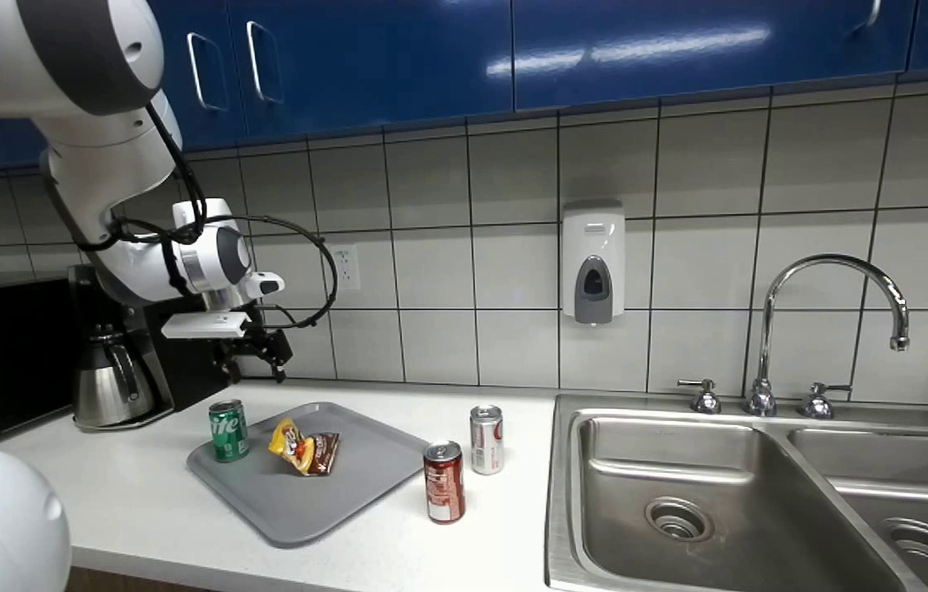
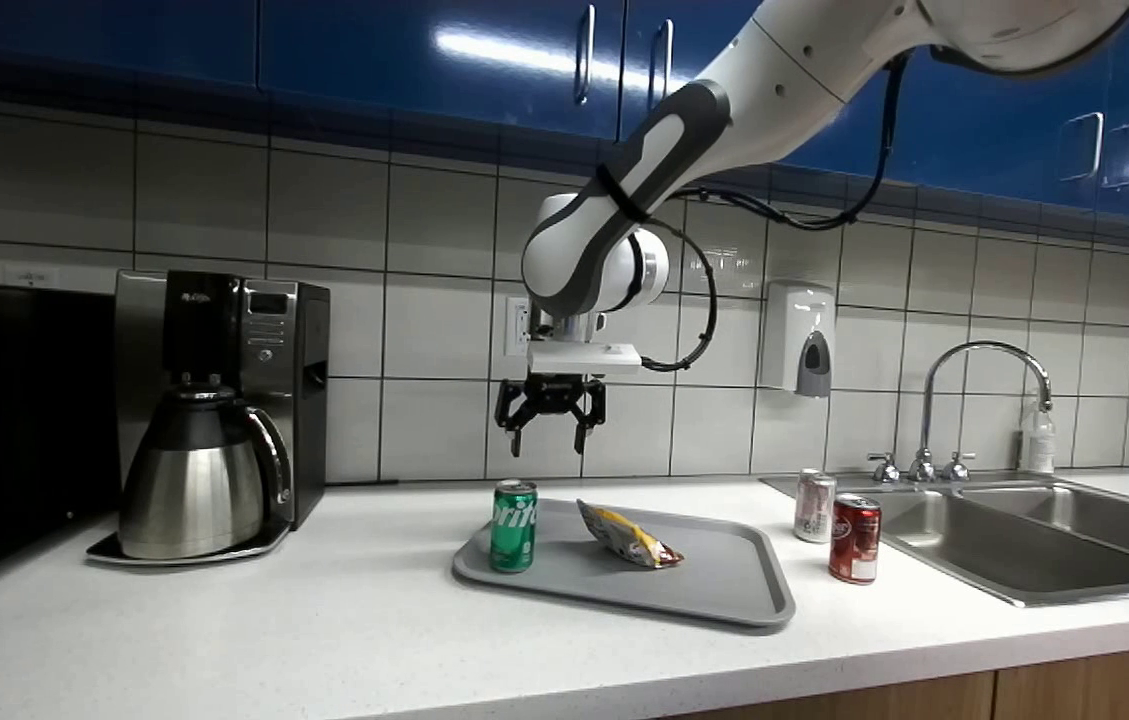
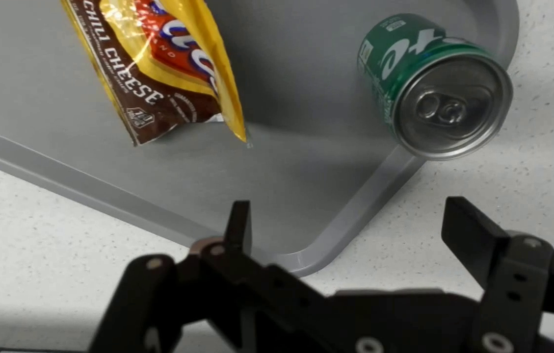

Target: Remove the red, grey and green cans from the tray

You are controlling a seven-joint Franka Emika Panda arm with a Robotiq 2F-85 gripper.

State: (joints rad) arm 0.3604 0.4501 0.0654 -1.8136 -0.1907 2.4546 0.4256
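Observation:
The green can stands upright on the grey tray, near its edge on the coffee maker side. It also shows in an exterior view and in the wrist view. The red can and the grey can stand upright on the counter between tray and sink, also seen as the red can and grey can. Both are out of the wrist view. My gripper is open and empty, above the tray's back corner, higher than the green can and apart from it.
A yellow and brown chip bag lies on the tray. A coffee maker with a steel carafe stands on the counter beside the tray. The steel sink and its tap lie beyond the cans. A tiled wall stands behind.

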